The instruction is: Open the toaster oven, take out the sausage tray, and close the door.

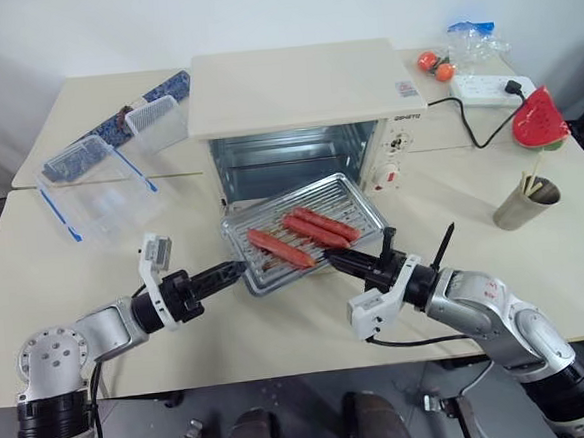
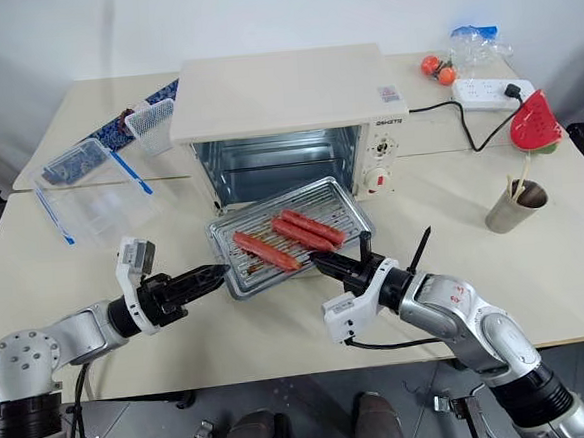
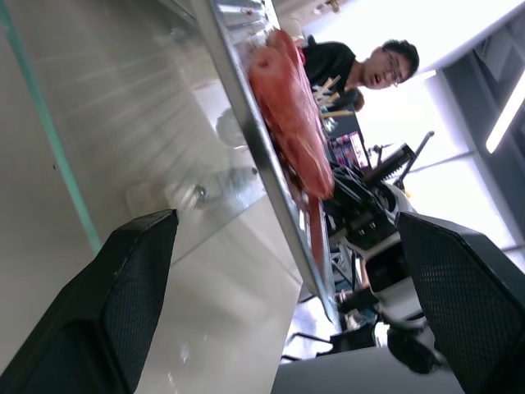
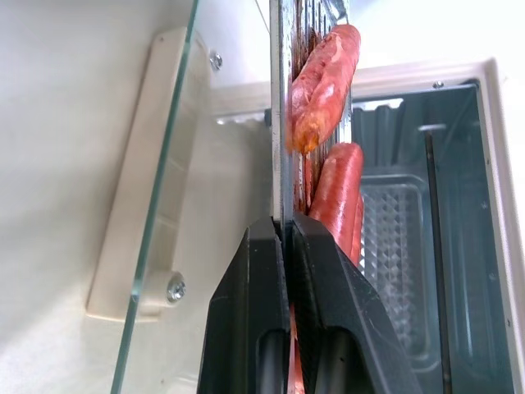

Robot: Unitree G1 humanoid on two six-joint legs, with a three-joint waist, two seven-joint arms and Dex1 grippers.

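Right gripper [image 1: 327, 258] fingers [image 4: 328, 287] pinched flat on the front rim of the sausage tray [image 1: 355, 189], holding it clear of the table [image 1: 536, 262]. Left gripper [image 1: 237, 270] fingers [image 3: 131, 295] spread wide, empty, tips just beside the tray's near left corner; I can't tell if they touch. Tray carries three sausages [image 1: 303, 236] and hangs in front of the toaster oven [image 1: 293, 89], over the door [image 4: 164, 205], which lies open and flat. Clear plastic boxes [image 1: 94, 183] at 9 o'clock from the oven, cup [image 1: 523, 203] at 3 o'clock, watermelon toy [image 1: 540, 119] beyond it
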